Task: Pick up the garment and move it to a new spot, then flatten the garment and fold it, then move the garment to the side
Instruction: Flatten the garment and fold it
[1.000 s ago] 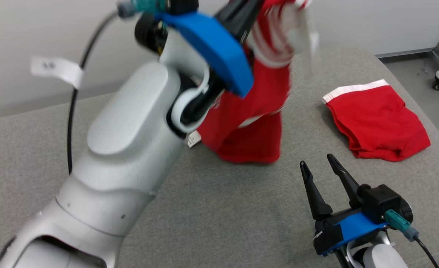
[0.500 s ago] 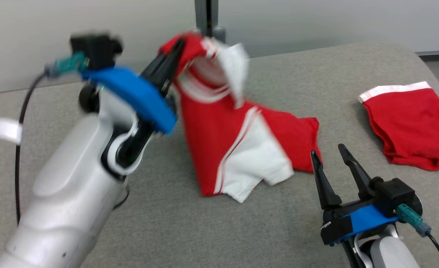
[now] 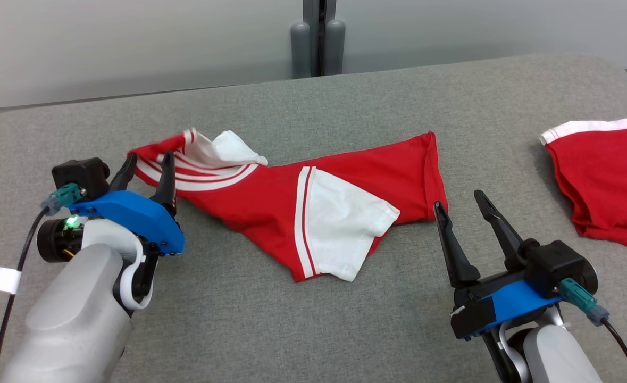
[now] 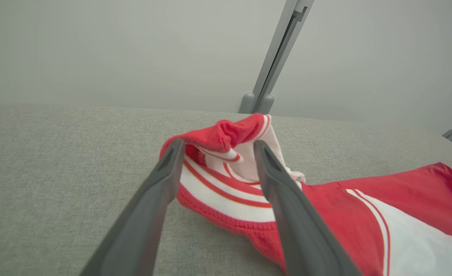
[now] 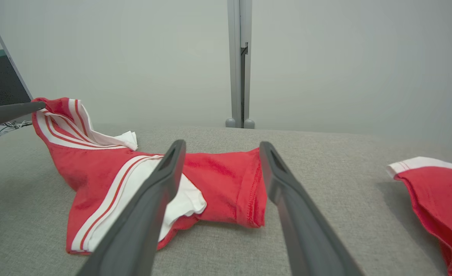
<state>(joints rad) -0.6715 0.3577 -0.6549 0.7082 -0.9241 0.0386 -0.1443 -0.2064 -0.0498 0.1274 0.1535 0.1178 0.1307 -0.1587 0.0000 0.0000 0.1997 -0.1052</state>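
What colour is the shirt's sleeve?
The sleeve is white, with red stripes along its seam; head view shows it best.

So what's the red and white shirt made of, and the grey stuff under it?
The red and white shirt looks like soft knit cotton or similar jersey, matte: it drapes, wrinkles and has stitched hems. The grey table covering looks like coarse woven fabric, matte, with a speckled weave showing.

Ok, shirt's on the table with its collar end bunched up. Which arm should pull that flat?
Left, probably. The left end effector is open with its fingers either side of the bunched collar of the shirt; the right end effector is open at the opposite hem end.
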